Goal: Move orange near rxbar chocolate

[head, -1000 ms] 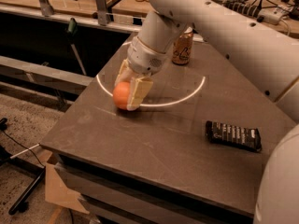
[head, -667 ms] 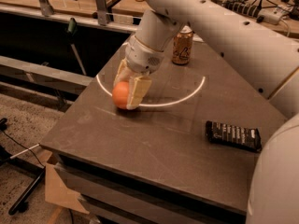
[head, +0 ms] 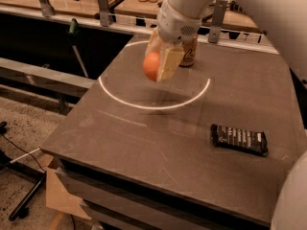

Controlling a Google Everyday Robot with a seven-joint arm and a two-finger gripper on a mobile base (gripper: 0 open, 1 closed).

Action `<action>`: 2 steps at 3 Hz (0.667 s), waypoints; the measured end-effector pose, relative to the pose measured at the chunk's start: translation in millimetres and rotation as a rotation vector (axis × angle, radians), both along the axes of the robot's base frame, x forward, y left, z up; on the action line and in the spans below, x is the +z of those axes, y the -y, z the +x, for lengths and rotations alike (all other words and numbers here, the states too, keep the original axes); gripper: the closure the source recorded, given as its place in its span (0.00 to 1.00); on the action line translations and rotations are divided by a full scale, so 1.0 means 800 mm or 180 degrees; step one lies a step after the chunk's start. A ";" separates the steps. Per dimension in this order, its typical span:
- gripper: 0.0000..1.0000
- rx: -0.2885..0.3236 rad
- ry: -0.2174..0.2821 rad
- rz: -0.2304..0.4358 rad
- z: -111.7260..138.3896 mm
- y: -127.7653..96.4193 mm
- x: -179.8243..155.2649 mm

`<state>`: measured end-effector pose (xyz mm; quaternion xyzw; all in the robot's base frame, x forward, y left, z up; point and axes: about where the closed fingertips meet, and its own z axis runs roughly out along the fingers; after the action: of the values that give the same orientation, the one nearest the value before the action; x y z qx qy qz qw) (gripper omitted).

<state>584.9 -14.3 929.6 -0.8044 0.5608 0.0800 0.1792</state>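
The orange (head: 151,66) is held between the pale fingers (head: 169,63) of my gripper (head: 160,63), lifted clear above the table near the back, over the white ring mark. The gripper is shut on the orange. The rxbar chocolate (head: 239,139), a flat black wrapper with white lettering, lies flat on the table at the right front, well to the right of and nearer than the gripper.
A gold-brown drink can (head: 189,53) stands just behind the gripper, partly hidden by it. The dark table (head: 144,143) drops off at the left and front edges. Metal rails and a wooden bench run behind the table.
The gripper has lifted the orange off the table and carried it up and to the right. The rxbar has not moved.
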 end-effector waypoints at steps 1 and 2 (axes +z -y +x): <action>1.00 -0.0359 0.0041 -0.0279 0.007 0.071 0.009; 1.00 -0.0730 -0.0059 -0.0469 0.001 0.136 -0.004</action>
<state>585.3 -123.5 926.0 -0.7452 0.6550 0.0249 0.1224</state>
